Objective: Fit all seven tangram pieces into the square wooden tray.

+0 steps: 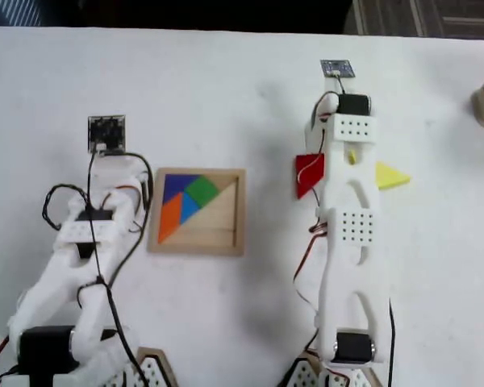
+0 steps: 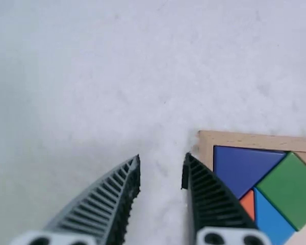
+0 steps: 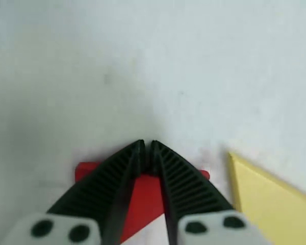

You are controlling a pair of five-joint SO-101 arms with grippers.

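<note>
Left claw: the left claw (image 2: 160, 166) is parted to a moderate gap and holds nothing. It hangs over the bare white desk (image 1: 226, 97), just beside a corner of the square wooden tray (image 2: 245, 139).

Right claw: the right claw (image 3: 147, 145) is pinched almost shut, its tips a mere slit apart. It is poised over the red piece (image 3: 143, 201) with the tips past that piece's far edge. Whether it actually grips the piece cannot be told.

Tray: in the high view the square wooden tray (image 1: 198, 171) lies flat on the desk between the two arms, closer to the left one. Bare wood shows along its near side and the side facing the right arm.

Pieces in the tray: four are packed together toward the far rim and the left arm's side. The dark blue triangle (image 1: 173, 187) sits in the corner. The green square (image 1: 202, 190) is beside it. The light blue piece (image 1: 189, 208) is wedged against both. The orange parallelogram (image 1: 171, 222) runs along the rim nearest the left arm.

Red piece: in the high view the red piece (image 1: 309, 173) is on the desk, well apart from the tray and partly tucked under the right arm.

Yellow triangle: the yellow triangle (image 1: 391, 176) lies flat on the desk on the right arm's other side, with the arm between it and the red piece.
</note>
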